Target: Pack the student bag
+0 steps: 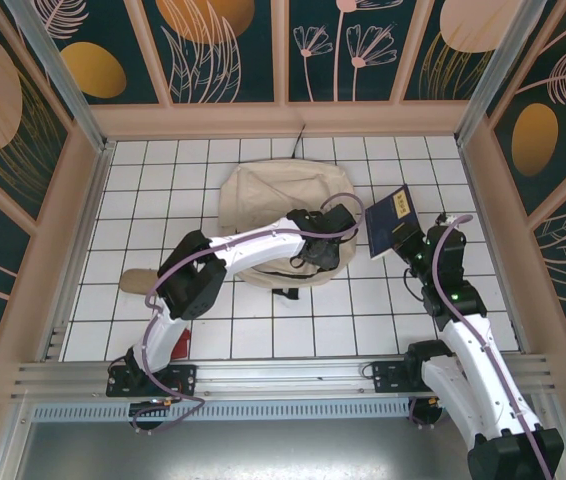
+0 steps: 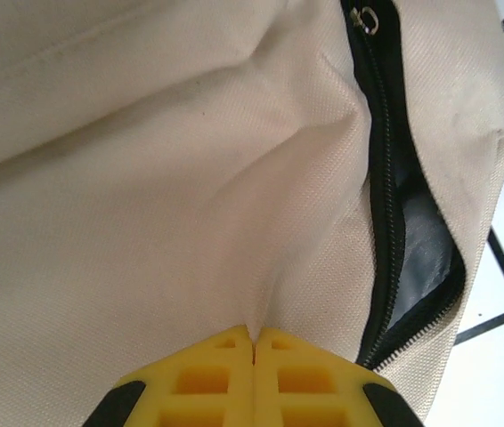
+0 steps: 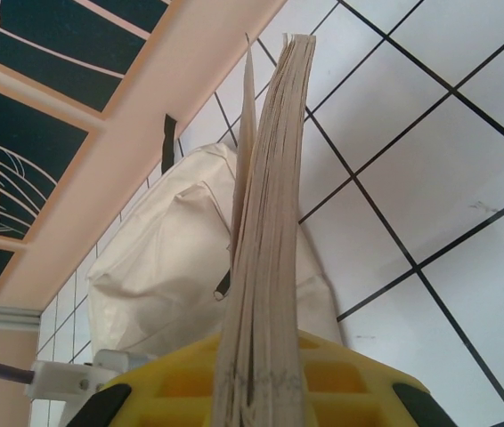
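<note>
The student bag [image 1: 263, 195], cream fabric with black zippers, lies at the back middle of the tiled table. My left gripper [image 1: 335, 225] sits at its right side. In the left wrist view the yellow jaws [image 2: 254, 336] are shut on a pinched fold of the bag's fabric [image 2: 145, 178], just left of the partly open zipper [image 2: 417, 240] with its dark inside. My right gripper [image 1: 410, 243] holds a navy book [image 1: 391, 218] upright, to the right of the bag. From the right wrist, the book's page edges [image 3: 274, 178] rise out of the shut jaws [image 3: 261, 374], with the bag [image 3: 163, 267] behind.
A tan flat item [image 1: 135, 281] lies at the left edge of the table, and a small red item [image 1: 181, 340] lies near the left arm's base. Black straps [image 1: 283, 292] stick out under the bag's near side. Wooden walls [image 1: 283, 120] close in the table.
</note>
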Controlling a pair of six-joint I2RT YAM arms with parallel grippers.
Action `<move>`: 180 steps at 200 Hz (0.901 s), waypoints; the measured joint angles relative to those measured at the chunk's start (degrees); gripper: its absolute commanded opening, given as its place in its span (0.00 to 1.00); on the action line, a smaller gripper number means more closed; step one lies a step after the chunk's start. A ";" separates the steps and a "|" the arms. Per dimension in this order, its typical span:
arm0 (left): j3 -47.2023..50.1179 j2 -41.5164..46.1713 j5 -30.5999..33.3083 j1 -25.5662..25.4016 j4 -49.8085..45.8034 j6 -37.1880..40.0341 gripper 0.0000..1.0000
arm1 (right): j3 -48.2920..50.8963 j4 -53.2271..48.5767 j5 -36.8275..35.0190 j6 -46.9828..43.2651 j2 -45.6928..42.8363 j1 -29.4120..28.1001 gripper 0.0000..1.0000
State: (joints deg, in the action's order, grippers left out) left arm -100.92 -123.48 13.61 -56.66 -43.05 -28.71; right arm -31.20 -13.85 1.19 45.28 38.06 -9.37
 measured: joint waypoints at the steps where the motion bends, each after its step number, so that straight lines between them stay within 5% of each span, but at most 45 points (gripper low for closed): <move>1: -0.02 0.07 0.07 0.00 0.00 0.00 0.00 | 0.00 -0.07 0.02 0.00 -0.07 0.02 0.00; 53: -1.66 6.99 7.72 1.51 3.50 -0.07 0.00 | -0.98 -6.56 3.69 -3.67 -2.32 0.68 0.00; 95: -2.05 10.86 12.07 4.28 9.68 -1.14 0.00 | -2.21 -12.00 16.13 -7.91 -6.16 0.83 0.00; 130: -3.61 10.73 14.10 5.42 13.68 -1.60 0.00 | -2.12 -13.18 29.05 -8.04 -8.72 0.90 0.00; 180: -16.59 4.26 13.86 6.32 13.84 -1.55 0.00 | 2.05 -8.44 35.43 -4.50 -7.98 0.76 0.00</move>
State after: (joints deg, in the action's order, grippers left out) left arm -117.51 -119.22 27.46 -50.35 -29.21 -30.26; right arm -29.15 -22.28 36.62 40.77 30.09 -8.60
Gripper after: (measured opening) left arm 0.050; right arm 0.121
